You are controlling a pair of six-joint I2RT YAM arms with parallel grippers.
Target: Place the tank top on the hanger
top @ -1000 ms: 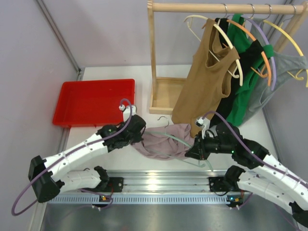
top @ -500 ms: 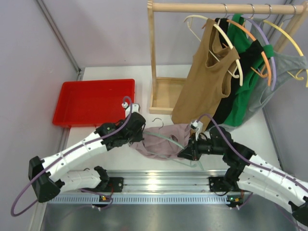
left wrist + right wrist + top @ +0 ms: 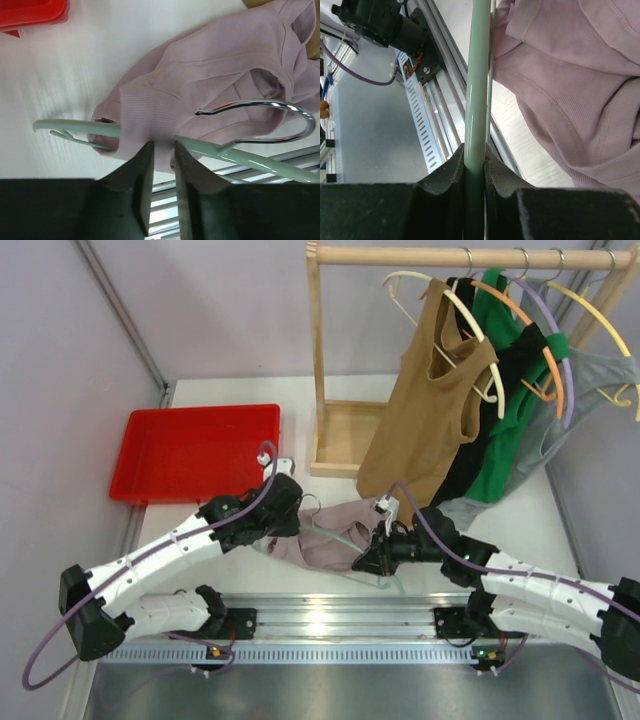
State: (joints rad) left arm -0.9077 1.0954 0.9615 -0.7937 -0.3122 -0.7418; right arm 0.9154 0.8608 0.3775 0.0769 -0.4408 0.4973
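The pale mauve tank top [image 3: 322, 543] lies bunched on the table between my two arms. The mint-green hanger [image 3: 65, 125] runs through it, and a ribbed strap [image 3: 147, 115] is draped over the hanger's arm. The silver hook [image 3: 285, 106] stands up clear of the fabric. My left gripper [image 3: 162, 146] stands open, its tips on either side of that strap with a gap showing between the jaws. In the right wrist view my right gripper [image 3: 474, 150] is shut on the hanger's arm [image 3: 477, 75], with the tank top [image 3: 570, 75] beside it.
A red tray [image 3: 195, 452] sits at the back left. A wooden rack [image 3: 345, 435] behind carries a tan-brown tank top [image 3: 430, 410], green and grey garments and several hangers. An aluminium rail [image 3: 330, 620] runs along the near edge.
My left gripper's jaws have parted from shut. My right gripper has carried the hanger leftwards, further into the tank top, which now lies more bunched to the left.
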